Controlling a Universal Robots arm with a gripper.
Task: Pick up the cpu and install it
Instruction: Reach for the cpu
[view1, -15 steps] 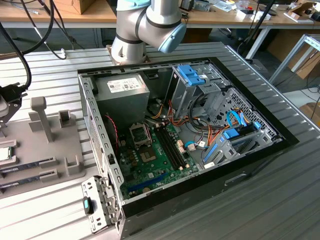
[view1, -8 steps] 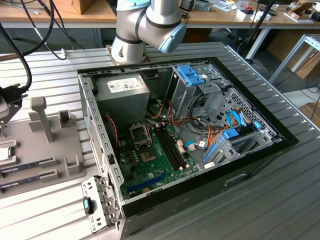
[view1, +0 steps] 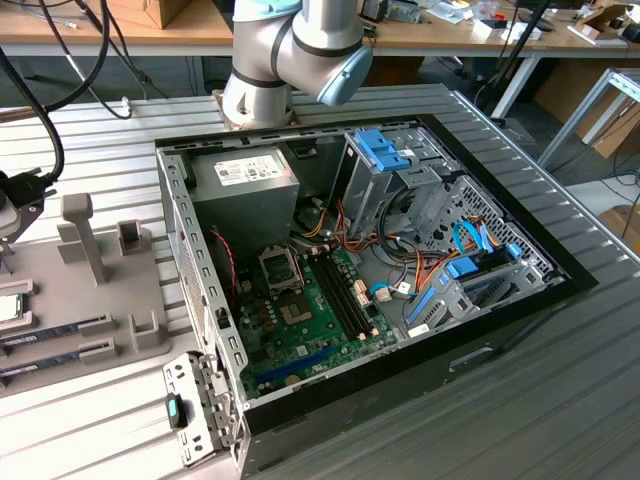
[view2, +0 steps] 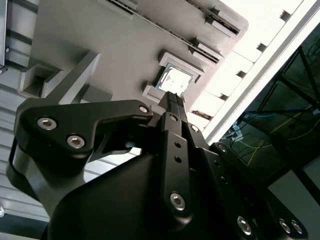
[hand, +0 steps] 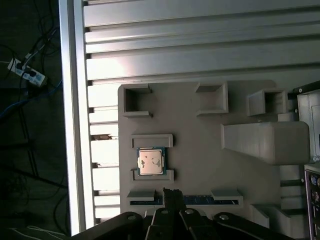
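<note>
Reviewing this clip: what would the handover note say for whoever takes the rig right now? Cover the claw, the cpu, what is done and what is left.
Claw: shut and empty. It hovers over the grey fixture tray, with its tips close beside the cpu but not on it.
Cpu: lies flat in its holder on the tray, metal top up, outside the computer case.
Socket: sits on the motherboard inside the open case, and the cpu is not in it.
Done: the arm is brought over the tray, nothing more.
Left: the cpu is not picked up and not installed.
</note>
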